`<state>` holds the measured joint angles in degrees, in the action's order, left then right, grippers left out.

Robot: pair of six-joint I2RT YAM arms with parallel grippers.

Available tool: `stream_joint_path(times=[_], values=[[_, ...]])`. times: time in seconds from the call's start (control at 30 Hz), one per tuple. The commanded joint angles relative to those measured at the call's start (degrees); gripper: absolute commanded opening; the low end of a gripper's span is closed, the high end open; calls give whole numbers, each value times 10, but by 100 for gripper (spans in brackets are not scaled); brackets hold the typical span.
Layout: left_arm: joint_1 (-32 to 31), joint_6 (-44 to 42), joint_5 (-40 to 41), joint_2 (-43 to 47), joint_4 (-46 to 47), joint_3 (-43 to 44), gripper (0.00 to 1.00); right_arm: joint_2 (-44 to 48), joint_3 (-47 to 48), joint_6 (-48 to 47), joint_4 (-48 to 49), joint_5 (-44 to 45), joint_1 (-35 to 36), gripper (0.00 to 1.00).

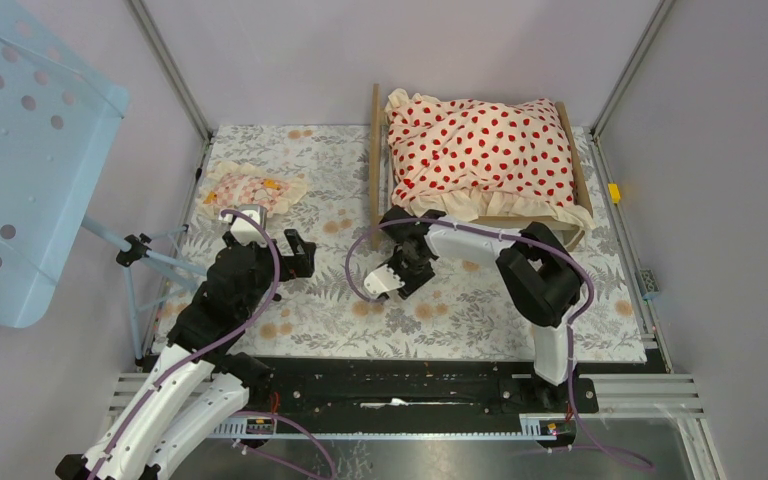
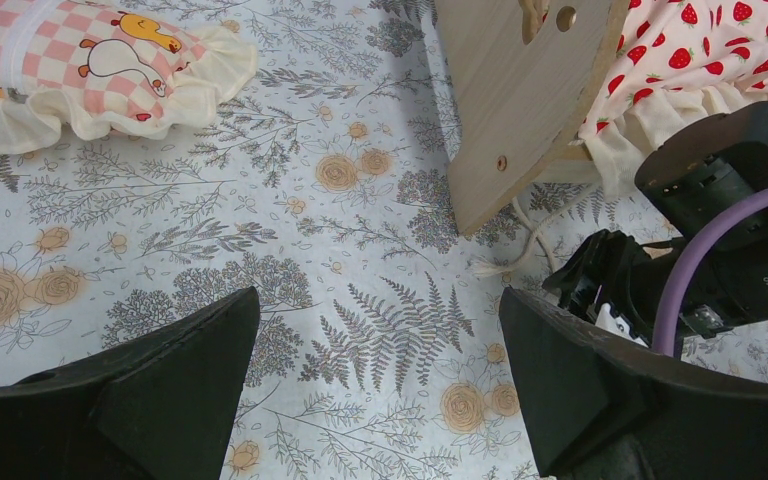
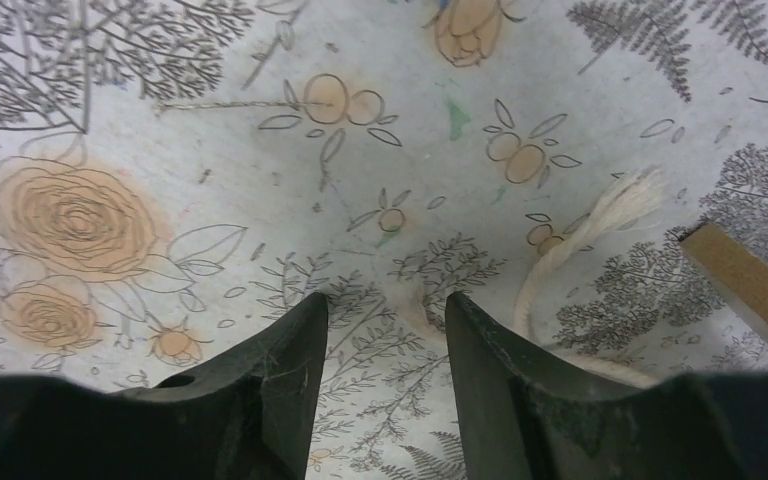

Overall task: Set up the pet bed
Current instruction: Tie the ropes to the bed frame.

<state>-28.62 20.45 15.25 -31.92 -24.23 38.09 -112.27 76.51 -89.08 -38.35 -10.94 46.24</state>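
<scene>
1. The pet bed (image 1: 375,170) stands at 1 o'clock on the floral cloth (image 1: 320,300). The red-dotted blanket (image 1: 475,150) is heaped over it, and the pink checked pillow (image 1: 252,188) lies apart at 10 o'clock.
2. Your left gripper (image 2: 377,300) hangs over bare cloth with its jaws spread wide and empty.
3. Your right gripper (image 3: 385,300) sits low off the bed's 7 o'clock corner. Its jaws stand partly apart with a cream cord (image 3: 580,235) between them.
4. The bedding looks unfinished. Next, you'd likely close your right gripper on the cord.
</scene>
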Motion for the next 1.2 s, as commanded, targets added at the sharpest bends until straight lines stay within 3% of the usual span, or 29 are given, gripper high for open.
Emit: stream_joint_path(times=[0.0, 0.2, 0.57, 0.83, 0.93, 1.17], values=[[2, -1, -2, 2, 16, 1, 99, -22, 28, -20, -32, 15, -10, 52], [1, -1, -1, 1, 16, 0, 99, -48, 53, -27, -56, 12, -12, 45], [1, -1, 1, -1, 16, 0, 99, -73, 77, -26, -95, -12, -5, 42], [1, -1, 2, 0, 17, 0, 99, -74, 76, -14, -92, -38, -2, 15], [1, -1, 4, 2, 16, 0, 99, -57, 67, 3, -66, -69, -6, 0], [1, -8, -14, 30, 49, -15, 99, 34, -13, 116, 74, -193, -44, 0]])
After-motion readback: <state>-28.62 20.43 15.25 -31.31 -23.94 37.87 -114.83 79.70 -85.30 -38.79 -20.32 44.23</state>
